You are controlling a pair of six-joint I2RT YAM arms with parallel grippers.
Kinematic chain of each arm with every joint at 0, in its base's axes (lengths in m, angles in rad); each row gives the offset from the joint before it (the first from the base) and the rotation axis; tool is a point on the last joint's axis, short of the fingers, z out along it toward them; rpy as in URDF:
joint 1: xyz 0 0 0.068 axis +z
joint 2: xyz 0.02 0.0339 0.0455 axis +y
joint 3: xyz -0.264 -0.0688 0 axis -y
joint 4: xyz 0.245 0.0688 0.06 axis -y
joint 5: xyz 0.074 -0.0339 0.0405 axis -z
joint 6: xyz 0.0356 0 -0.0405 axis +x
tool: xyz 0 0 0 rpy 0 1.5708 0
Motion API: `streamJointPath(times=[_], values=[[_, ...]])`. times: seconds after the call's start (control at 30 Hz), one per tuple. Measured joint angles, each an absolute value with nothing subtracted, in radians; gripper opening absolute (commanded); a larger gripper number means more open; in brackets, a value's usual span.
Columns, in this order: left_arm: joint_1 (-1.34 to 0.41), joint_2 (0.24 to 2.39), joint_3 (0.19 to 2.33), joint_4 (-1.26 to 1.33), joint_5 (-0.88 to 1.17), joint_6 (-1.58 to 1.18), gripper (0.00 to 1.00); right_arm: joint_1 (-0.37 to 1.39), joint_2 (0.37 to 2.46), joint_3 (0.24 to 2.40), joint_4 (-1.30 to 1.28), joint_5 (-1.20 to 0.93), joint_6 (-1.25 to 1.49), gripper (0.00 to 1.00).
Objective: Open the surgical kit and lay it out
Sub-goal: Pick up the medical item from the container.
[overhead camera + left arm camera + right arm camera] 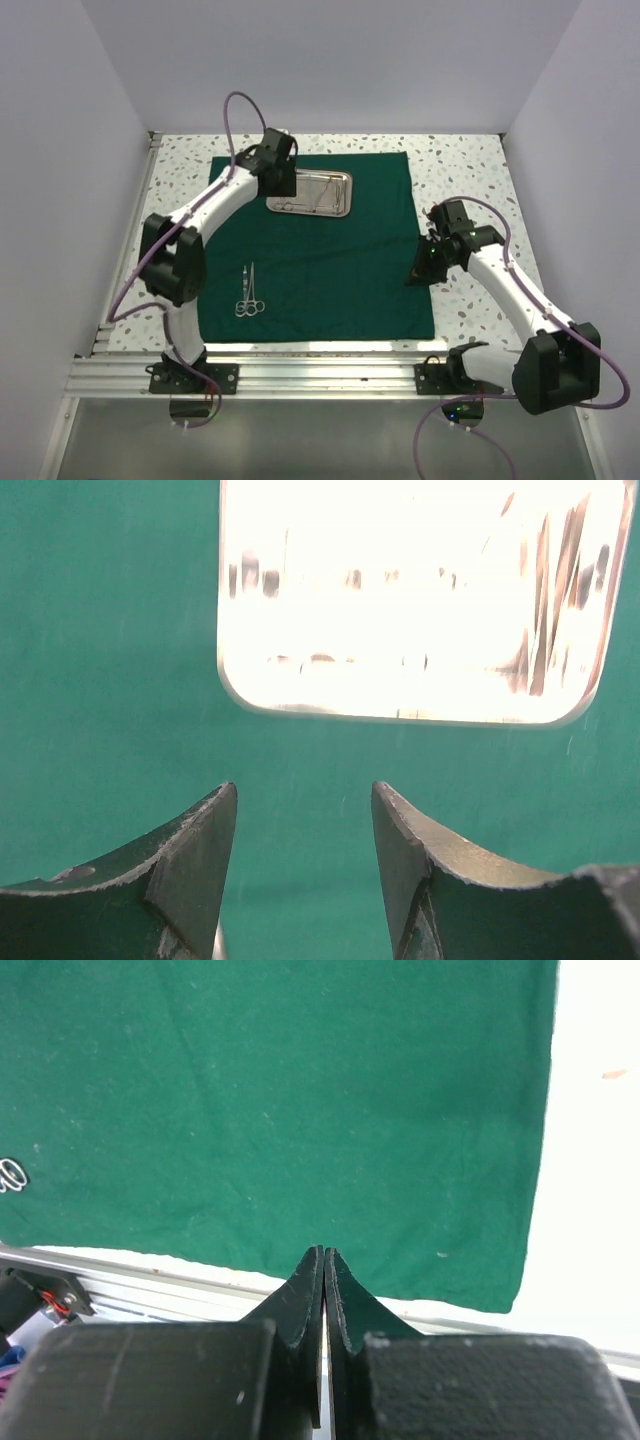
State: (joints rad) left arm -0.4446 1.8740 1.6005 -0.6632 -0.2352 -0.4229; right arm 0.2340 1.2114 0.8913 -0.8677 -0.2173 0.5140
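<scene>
Top external view: the dark green cloth wrap [330, 260] is seen spread flat as a large square sheet on the speckled table [470, 165]. The steel tray [311, 193] is set on the far part of the cloth, slightly left of its middle, and thin silver instruments [300, 203] are seen lying in it, though their kinds cannot be told. Two ring-handled instruments [250, 292] are laid side by side on the near left part of the cloth, well apart from the tray. The left gripper [283, 183] is held at the tray's left end. In the left wrist view its fingers [195, 850] are spread apart with only bare cloth between them, nothing being grasped, and the tray is shown glaring white just beyond the tips. The right gripper [418, 272] is positioned at the cloth's right edge. In the right wrist view its fingers [300, 1300] are pressed together, with nothing seen between them, near the cloth's near right corner. The cloth is not touched.
</scene>
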Motion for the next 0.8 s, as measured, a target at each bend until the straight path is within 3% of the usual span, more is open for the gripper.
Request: streamJointPath(times=[0.33, 0.8], values=[[-0.403, 2.314, 2.075, -0.699, -0.195, -0.347, 0.58, 0.228, 1.088, 0.878, -0.953, -0.143, 0.529, 0.0], [-0.366, 2.439, 2.133, -0.694, -0.166, -0.336, 0.58, 0.228, 1.059, 0.875, -1.034, -0.069, 0.556, 0.0]])
